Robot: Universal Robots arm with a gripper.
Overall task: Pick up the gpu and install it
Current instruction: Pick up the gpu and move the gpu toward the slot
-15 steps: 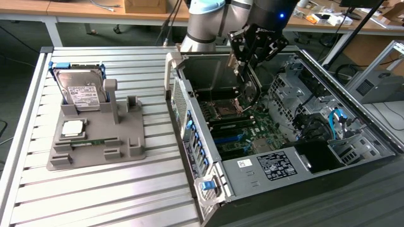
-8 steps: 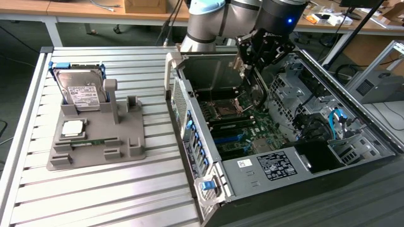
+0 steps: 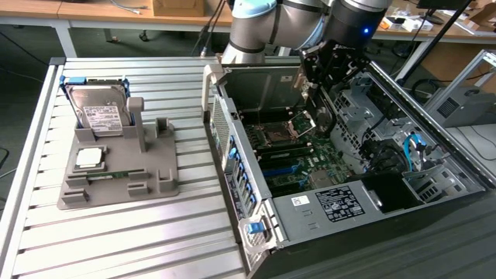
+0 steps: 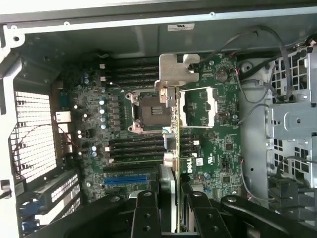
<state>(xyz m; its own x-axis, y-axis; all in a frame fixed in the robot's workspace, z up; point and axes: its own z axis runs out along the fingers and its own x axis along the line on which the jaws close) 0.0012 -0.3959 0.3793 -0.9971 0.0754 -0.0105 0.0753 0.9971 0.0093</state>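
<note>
The gpu (image 4: 173, 124) shows edge-on in the wrist view as a thin dark card, its silvery bracket (image 4: 176, 69) at the far end. My gripper (image 4: 168, 201) is shut on it, one black finger (image 4: 145, 210) on each side. In the exterior view the gripper (image 3: 324, 81) hangs inside the open computer case (image 3: 256, 232) near its back. The gpu (image 3: 313, 113) points down toward the motherboard (image 3: 298, 157) and stays above it, to the right of the processor socket (image 4: 148, 111).
Beside the case, on the slatted table, a grey holder (image 3: 116, 186) carries a hard drive in a blue frame (image 3: 97, 110), a processor chip (image 3: 89, 157) and a green memory stick (image 3: 108, 174). A blue slot (image 4: 126, 179) lies on the motherboard. Cables and drive cages (image 3: 403, 151) fill the case's other side.
</note>
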